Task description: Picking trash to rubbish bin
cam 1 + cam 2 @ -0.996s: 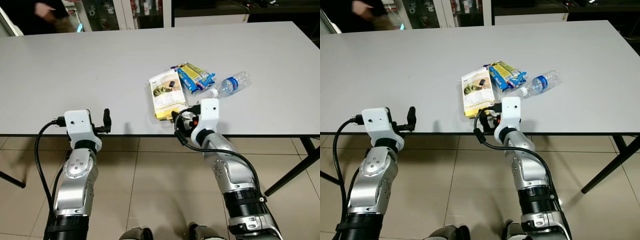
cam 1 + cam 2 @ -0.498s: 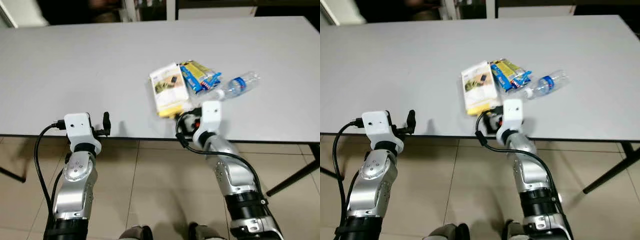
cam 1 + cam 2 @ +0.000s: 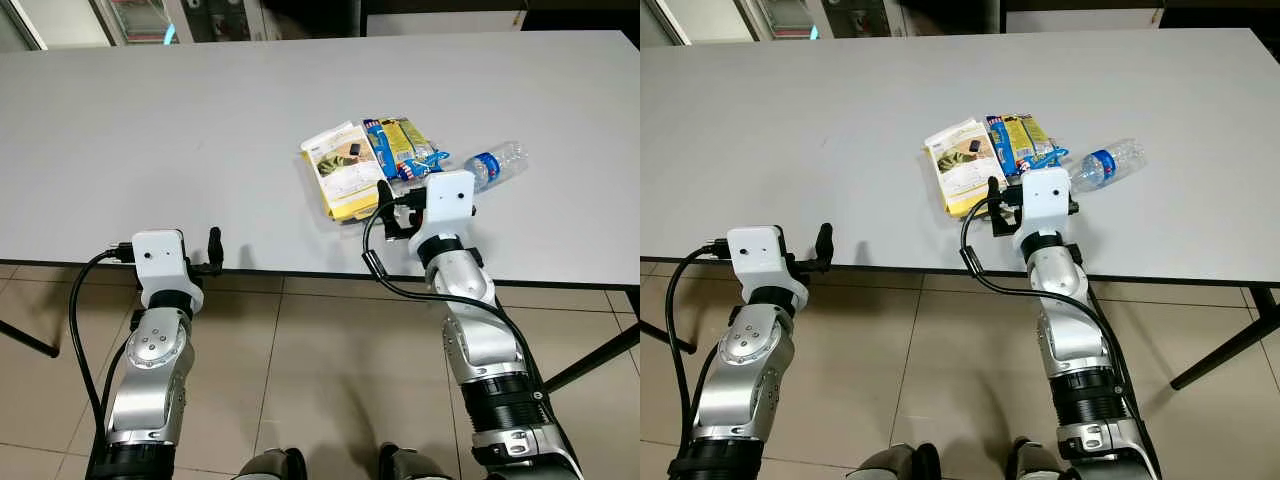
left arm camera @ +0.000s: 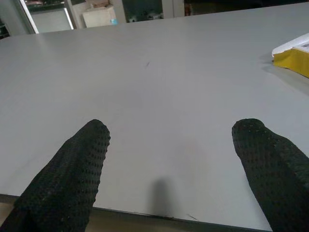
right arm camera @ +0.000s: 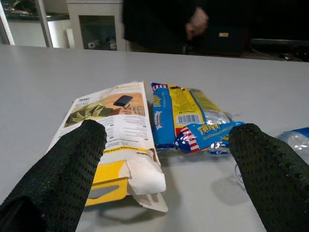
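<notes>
Two silver jointed arms, white boxy wrist housings, looping black cables, dimpled black fingers (image 5: 63, 169).

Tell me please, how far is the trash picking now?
Nothing looks done yet: the yellow cardboard box, the blue snack wrapper and the plastic bottle all lie on the grey table. In hand: the right gripper is open, aimed at the box and wrapper, holding nothing. The left gripper is open at the table edge. All three pieces remain.
</notes>
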### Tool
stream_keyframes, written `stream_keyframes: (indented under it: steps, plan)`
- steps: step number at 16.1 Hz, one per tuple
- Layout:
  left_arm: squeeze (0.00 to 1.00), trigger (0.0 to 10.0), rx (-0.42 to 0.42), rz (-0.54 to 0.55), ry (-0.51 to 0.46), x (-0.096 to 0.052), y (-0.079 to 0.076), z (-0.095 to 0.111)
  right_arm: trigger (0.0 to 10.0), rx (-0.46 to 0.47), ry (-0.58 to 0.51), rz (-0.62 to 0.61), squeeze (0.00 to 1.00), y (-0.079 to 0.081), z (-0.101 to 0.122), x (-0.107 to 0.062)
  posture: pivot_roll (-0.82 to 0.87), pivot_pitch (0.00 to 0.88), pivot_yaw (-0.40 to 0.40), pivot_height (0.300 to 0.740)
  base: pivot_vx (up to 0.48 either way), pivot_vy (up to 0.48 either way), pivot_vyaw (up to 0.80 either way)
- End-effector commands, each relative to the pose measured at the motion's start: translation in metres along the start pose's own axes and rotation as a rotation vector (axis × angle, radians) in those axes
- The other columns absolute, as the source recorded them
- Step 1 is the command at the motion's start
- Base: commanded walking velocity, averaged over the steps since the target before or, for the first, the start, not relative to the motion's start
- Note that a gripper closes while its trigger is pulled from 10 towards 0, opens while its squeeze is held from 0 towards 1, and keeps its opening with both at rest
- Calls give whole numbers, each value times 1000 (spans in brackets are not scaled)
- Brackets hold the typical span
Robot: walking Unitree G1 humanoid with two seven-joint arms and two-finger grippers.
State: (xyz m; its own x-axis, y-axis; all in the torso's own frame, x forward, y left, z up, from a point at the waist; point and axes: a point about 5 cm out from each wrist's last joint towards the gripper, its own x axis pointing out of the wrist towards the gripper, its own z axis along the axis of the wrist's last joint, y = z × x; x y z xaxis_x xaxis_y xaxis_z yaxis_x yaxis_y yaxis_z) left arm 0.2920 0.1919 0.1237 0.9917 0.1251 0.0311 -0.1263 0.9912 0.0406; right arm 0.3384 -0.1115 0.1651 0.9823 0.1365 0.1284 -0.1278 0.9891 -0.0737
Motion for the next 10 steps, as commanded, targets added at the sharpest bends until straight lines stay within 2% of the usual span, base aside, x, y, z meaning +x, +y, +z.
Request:
stream_keyframes:
  steps: [1,4,6,8,9,10]
  plan:
    - [0,10000,14,8,-19,-2,4,3,10000,52,23,18,1000,5,-4,1,-71,152,111,740,0,0,0]
    - [0,10000,21,13,-20,-4,7,5,10000,148,102,55,1000,13,-14,4,-52,157,115,740,0,0,0]
    - [0,10000,21,9,-27,-5,9,6,10000,164,115,55,1000,13,-16,5,-42,160,117,740,0,0,0]
    - [0,10000,21,10,-33,-6,10,8,10000,154,122,34,878,10,-16,9,-37,163,117,740,0,0,0]
    - [0,10000,21,12,-33,-6,10,8,10000,147,127,33,855,9,-17,10,-37,163,117,740,0,0,0]
    - [0,10000,22,13,-33,-7,10,8,10000,129,134,30,757,8,-17,10,-31,165,117,740,0,0,0]
